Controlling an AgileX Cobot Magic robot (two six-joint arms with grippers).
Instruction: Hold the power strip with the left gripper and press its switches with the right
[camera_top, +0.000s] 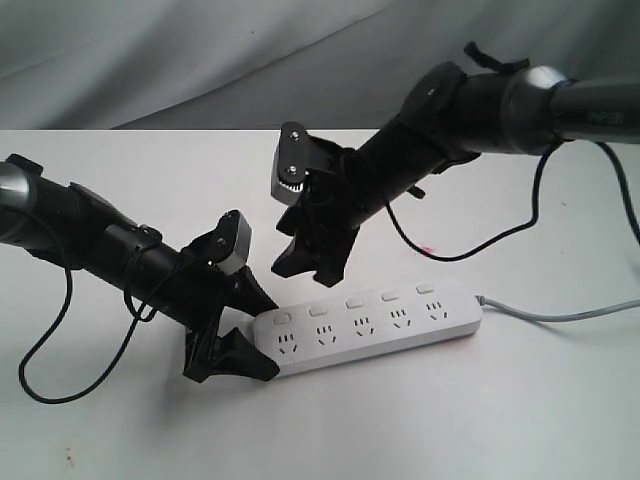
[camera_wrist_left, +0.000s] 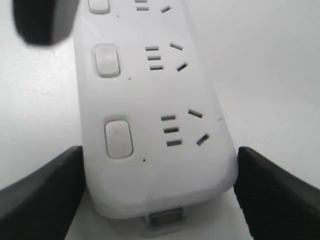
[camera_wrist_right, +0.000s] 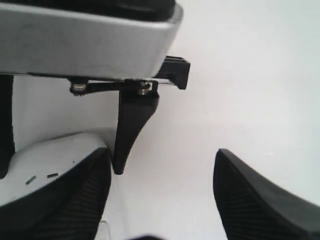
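The white power strip (camera_top: 370, 325) lies flat on the table, its grey cable (camera_top: 560, 318) running off to the right. My left gripper (camera_top: 264, 338) clamps the strip's left end. In the left wrist view both black fingers (camera_wrist_left: 45, 195) touch the sides of the power strip (camera_wrist_left: 155, 100), and three switches (camera_wrist_left: 118, 138) show in a row. My right gripper (camera_top: 310, 268) hovers open just above the strip's left part, near the second of the switches (camera_top: 319, 311). In the right wrist view the right gripper (camera_wrist_right: 162, 200) holds nothing, with the power strip (camera_wrist_right: 45, 170) off to one side.
The white table (camera_top: 480, 420) runs back to a grey cloth backdrop (camera_top: 200, 50). Black cables hang from both arms, one looping over the table (camera_top: 470, 245) behind the strip. A small red mark (camera_top: 428, 247) sits on the table there.
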